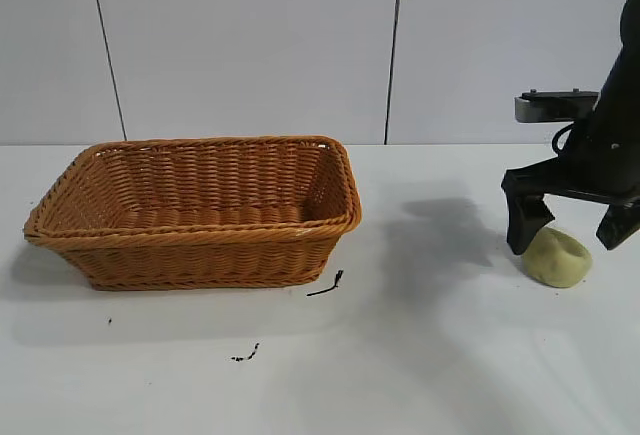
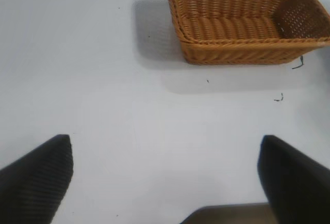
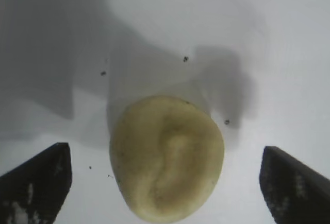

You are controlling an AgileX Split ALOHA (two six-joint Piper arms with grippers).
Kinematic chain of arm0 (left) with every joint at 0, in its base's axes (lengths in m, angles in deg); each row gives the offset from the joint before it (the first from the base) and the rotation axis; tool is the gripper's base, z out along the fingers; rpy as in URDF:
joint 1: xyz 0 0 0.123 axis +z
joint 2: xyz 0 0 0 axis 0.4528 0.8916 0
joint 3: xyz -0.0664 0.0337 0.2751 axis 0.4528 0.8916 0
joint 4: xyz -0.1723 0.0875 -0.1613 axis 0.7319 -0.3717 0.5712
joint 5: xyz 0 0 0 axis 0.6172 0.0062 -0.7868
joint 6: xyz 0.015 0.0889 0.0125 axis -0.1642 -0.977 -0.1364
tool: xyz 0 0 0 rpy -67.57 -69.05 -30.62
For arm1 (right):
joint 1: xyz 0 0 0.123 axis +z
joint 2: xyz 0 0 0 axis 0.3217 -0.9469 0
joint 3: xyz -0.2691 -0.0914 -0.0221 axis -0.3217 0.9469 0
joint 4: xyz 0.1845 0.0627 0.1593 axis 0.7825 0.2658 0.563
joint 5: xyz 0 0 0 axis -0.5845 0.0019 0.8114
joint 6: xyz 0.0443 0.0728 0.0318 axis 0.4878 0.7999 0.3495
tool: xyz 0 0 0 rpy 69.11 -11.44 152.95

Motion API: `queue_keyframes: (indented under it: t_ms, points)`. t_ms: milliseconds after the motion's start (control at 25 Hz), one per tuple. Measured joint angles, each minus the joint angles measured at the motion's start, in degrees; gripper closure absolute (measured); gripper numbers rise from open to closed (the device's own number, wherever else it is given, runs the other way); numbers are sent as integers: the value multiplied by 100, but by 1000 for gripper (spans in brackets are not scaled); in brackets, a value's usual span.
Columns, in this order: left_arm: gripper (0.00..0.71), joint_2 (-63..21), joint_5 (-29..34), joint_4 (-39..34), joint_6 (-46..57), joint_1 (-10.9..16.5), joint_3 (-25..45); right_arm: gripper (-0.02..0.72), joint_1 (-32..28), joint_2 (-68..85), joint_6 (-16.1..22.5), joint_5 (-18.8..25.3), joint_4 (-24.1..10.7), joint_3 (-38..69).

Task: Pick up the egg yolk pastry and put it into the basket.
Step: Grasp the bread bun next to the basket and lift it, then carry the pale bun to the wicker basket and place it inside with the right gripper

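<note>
The egg yolk pastry [image 1: 558,257], a pale yellow-green lump with a dimpled top [image 3: 167,157], lies on the white table at the far right. My right gripper [image 1: 572,227] hangs just over it, open wide, one black finger on each side of the pastry with clear gaps, touching nothing. The orange-brown wicker basket [image 1: 60,205] stands empty at the left centre, also seen from the left wrist [image 2: 180,0]. My left gripper [image 2: 165,154] is open over bare table, away from the basket, and out of the exterior view.
Small black scraps lie on the table in front of the basket [image 1: 327,285] [image 1: 246,355]. A few dark specks dot the surface around the pastry [image 3: 185,58]. A pale panelled wall [image 1: 250,35] runs behind the table.
</note>
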Motion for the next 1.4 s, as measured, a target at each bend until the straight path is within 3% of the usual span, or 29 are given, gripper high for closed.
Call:
queue_keyframes:
  t_ms: [360,440,680,760,1400]
  points:
    - [15,0,0,0,0,0,0,42,0,-136,-19,0,0,0]
    - [15,0,0,0,0,0,0,115,0,-136,-19,6,0,0]
    - [15,0,0,0,0,0,0,451,0,-136,-19,42,0,0]
    - [15,0,0,0,0,0,0,498,0,-136,-19,42,0,0]
    - [15,0,0,0,0,0,0,531,0,206,-21,229,-76,0]
